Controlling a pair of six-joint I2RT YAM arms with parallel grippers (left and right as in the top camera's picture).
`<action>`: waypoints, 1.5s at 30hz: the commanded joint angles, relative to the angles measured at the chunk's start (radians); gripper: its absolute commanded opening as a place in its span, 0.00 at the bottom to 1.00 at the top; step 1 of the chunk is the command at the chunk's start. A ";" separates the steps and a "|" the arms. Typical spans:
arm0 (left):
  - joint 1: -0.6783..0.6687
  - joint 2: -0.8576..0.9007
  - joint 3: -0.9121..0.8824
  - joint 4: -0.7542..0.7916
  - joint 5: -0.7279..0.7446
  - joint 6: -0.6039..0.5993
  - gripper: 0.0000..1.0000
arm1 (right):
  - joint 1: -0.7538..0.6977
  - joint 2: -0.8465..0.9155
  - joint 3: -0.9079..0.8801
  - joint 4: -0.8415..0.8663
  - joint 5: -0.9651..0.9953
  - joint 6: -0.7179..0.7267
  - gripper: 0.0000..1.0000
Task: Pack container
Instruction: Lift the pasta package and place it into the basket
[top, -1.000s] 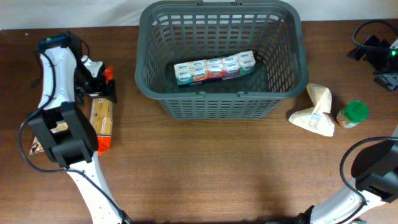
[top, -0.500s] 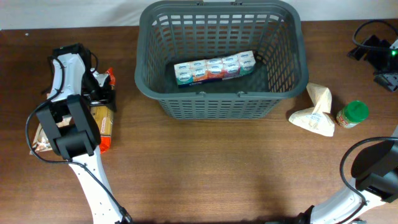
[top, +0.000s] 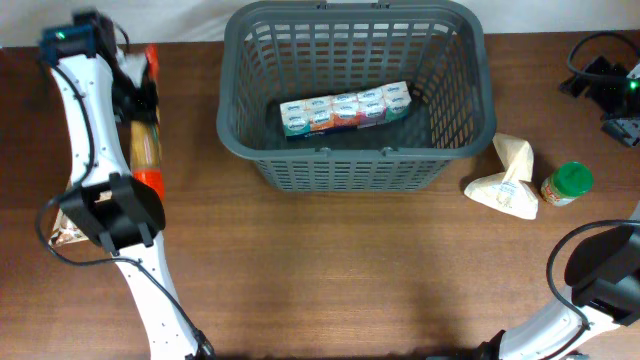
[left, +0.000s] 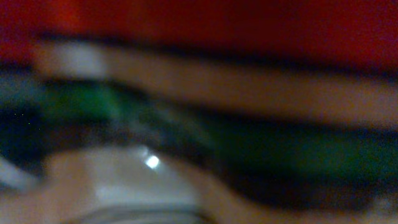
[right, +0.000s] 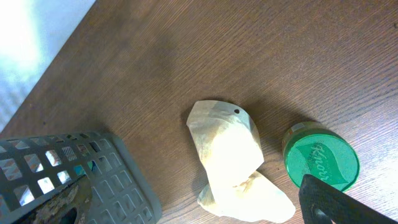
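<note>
The container is a dark grey slotted basket at the back centre, and its corner also shows in the right wrist view. A row of small colourful cartons lies inside it. My left gripper is at the far left of the table, shut on a long pasta packet with orange-red ends. That packet fills the blurred left wrist view. My right gripper hangs open above the table right of the basket, with nothing between its fingers.
A crumpled cream paper bag and a green-lidded jar lie to the right of the basket. Another packet lies under the left forearm. My right gripper and its cable are at the back right.
My left gripper has shut on the pasta packet. It has carried the packet off the table and toward the back of the table. The right side has not changed.
</note>
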 joint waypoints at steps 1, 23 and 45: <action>-0.064 -0.205 0.296 0.023 0.042 0.039 0.02 | 0.000 -0.013 0.009 0.000 0.004 -0.002 0.99; -0.805 -0.167 -0.108 0.308 -0.014 0.879 0.02 | 0.000 -0.013 0.009 0.000 0.004 -0.002 0.99; -0.406 -0.557 0.003 0.203 -0.397 0.058 1.00 | 0.000 -0.013 0.009 0.000 0.004 -0.002 0.99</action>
